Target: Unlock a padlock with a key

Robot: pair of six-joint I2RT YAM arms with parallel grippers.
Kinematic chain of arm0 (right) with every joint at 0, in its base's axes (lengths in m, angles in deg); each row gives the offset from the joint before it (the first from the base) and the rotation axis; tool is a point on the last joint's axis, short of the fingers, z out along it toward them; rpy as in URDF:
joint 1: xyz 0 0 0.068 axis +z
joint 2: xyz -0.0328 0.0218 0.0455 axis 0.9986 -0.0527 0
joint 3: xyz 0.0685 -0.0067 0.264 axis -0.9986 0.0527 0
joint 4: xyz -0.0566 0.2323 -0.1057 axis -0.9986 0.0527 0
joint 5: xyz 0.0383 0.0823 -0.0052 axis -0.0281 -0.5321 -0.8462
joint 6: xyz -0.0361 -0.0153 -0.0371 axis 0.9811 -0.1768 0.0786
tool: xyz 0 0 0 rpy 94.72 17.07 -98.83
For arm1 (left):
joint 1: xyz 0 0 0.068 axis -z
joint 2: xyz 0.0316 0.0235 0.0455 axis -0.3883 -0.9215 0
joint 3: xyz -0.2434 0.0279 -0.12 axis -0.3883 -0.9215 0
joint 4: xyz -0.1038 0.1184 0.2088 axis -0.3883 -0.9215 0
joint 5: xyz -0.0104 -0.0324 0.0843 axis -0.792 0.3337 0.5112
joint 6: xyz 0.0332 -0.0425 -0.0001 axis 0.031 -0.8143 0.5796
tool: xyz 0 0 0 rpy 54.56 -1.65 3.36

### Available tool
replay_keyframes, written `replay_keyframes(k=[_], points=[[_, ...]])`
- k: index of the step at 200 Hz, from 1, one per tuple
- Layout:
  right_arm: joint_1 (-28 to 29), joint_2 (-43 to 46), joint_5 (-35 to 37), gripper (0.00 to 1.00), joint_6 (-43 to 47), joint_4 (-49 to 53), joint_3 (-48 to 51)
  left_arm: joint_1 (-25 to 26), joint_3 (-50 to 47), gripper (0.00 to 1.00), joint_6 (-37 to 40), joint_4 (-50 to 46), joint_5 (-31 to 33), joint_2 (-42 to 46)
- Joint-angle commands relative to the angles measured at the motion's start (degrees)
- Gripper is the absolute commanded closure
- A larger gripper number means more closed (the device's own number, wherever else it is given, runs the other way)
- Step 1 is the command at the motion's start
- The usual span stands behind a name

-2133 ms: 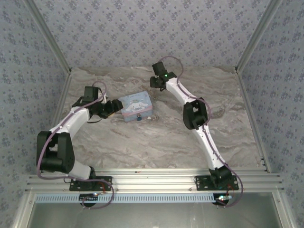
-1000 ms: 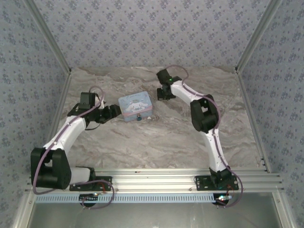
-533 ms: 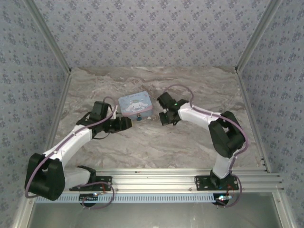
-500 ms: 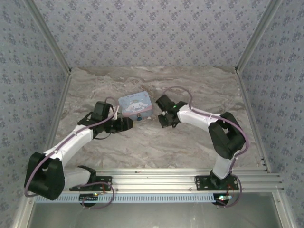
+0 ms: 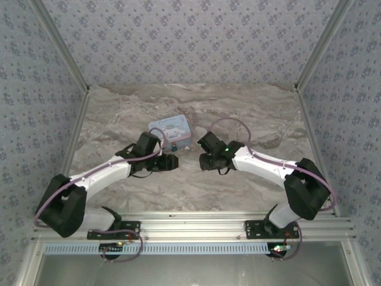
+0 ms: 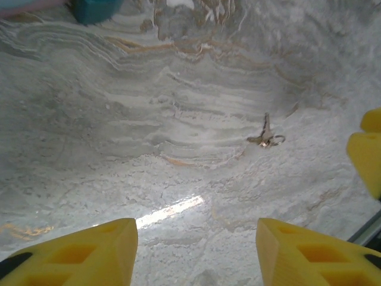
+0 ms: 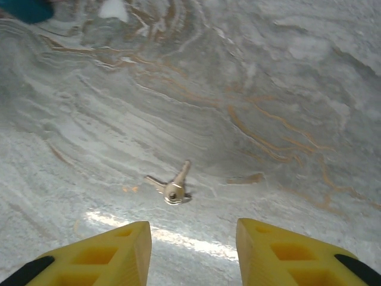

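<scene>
Nearest the arms' bases, short of the key, the marble-patterned surface lies bare. Level with the key, the two arms reach inward from either side. The left gripper sits low on the key's left with its yellow jaws standing apart and nothing between them. The right gripper sits on the key's right, its jaws likewise parted and empty. The key lies flat on the surface in the gap between them, on a small ring with what looks like a second key. It is closer to the right gripper than to the left.

Beyond the key and a little to its left is the padlock, small and dark blue. It rests on the surface at the near edge of the pale-blue tin, either touching it or just beside it; which cannot be told. No jaws are on it.

The step in hand looks like picking up the key, with neither key nor padlock held yet. The right gripper seems better placed. It would need to come down with the key's head centred between its jaws and close on that thin, flat piece without sliding it along the smooth surface. The blade should be left free for the keyhole. The left gripper could then go past the key to steady the padlock.
</scene>
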Motion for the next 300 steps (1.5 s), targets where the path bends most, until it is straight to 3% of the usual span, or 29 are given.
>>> replay_keyframes(k=[1, 56, 150, 203, 237, 264, 300], points=[[0.6, -1.3, 1.5, 0.61, -3.1, 0.7, 1.1, 1.9, 0.9, 0.49, -0.5, 2.5, 2.9, -2.5], [1.0, -8.4, -0.9, 0.67, -2.2, -0.6, -1.9, 4.5, 0.4, 0.58, -3.8, 4.9, 7.0, -3.7], [2.1, -19.9, -3.3, 0.69, -2.2, -0.5, -7.3, 4.5, -2.4, 0.57, -2.2, 1.9, 9.9, -2.4], [3.3, -18.1, -2.9, 0.88, -2.2, 0.0, -6.8, 4.5, -1.1, 0.56, -1.3, 0.8, 10.3, -3.2], [3.1, -11.4, -1.9, 0.91, -4.0, -0.9, -4.9, 4.5, -0.8, 0.56, -1.3, 1.0, 10.4, -3.9], [3.1, -8.4, -1.7, 0.9, -3.7, -0.8, -4.7, 4.5, -0.8, 0.55, -1.5, 1.2, 10.2, -4.3], [3.2, -10.6, -3.4, 0.72, -2.2, -0.7, -5.7, 4.5, -0.5, 0.55, -1.5, 0.9, 9.9, -4.7]])
